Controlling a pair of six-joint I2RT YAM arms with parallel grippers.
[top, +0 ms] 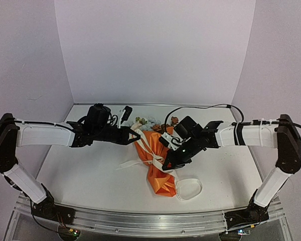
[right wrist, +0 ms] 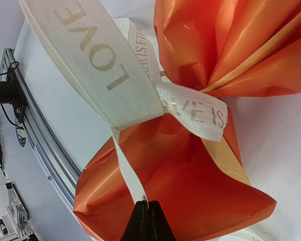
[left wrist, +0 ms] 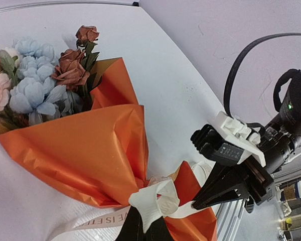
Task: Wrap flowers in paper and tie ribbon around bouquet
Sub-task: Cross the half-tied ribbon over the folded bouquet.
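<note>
The left gripper point(left wrist: 143, 225) is clenched on a folded piece of the ribbon point(right wrist: 105, 75) at the waist of the bouquet point(top: 158, 165). Only its dark finger ends show at the bottom of its wrist view, and the ribbon covers their tips. The right gripper point(right wrist: 145, 221) is pinched tight on a thin strand of the same ribbon, which rises from its fingers to the band around the paper point(left wrist: 90, 155). Whether that band is knotted cannot be told.

From above, both grippers reach in from either side and the tie shows between them. The flowers point(left wrist: 37, 90) are small and blurred there. In the left wrist view the blue, pink and rust blooms are clear, though the left ones are cut by the frame.

The bouquet lies on its side on the white table point(top: 90, 170), blooms toward the far wall point(top: 155, 50), flared tail toward the aluminium rail point(top: 150, 221) at the near edge. Pale lilac walls close three sides. A slack ribbon loop lies beside the tail, near the front edge. Bare tabletop shows left and right of the bouquet.
</note>
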